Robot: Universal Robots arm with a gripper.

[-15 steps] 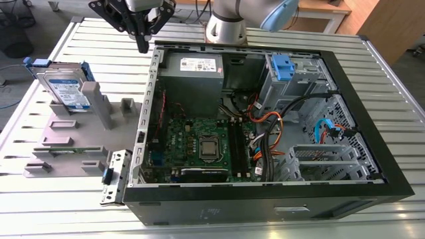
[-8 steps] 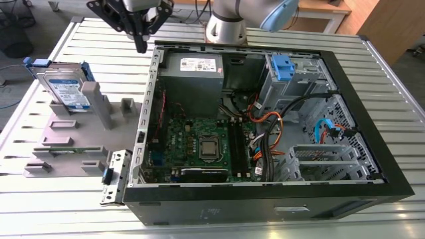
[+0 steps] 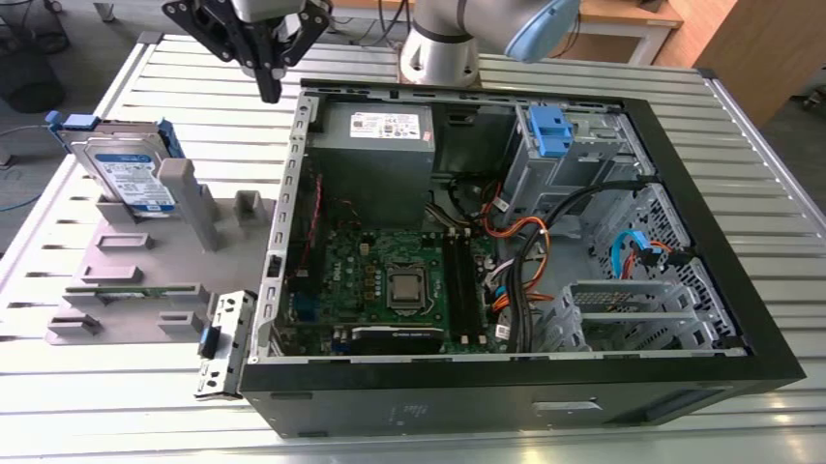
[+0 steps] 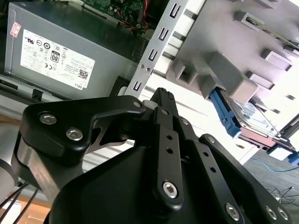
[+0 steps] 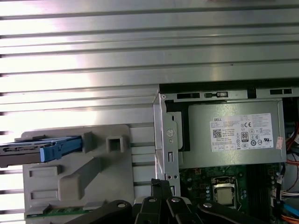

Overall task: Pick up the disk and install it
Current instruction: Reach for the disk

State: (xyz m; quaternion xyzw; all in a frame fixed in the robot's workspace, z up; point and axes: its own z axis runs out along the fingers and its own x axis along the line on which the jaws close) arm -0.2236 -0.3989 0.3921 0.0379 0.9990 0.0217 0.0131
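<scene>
Where the disk (image 3: pixel 130 181) stands, slatted table (image 3: pixel 116 411) meets grey floor (image 3: pixel 26 150).

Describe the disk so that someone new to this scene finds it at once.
To the exterior view's left of the open computer case sits a grey fixture block. The disk stands on edge in its far end. Alone among the plain grey posts, it is silver metal with a white-and-blue label and blue side rails.
</scene>
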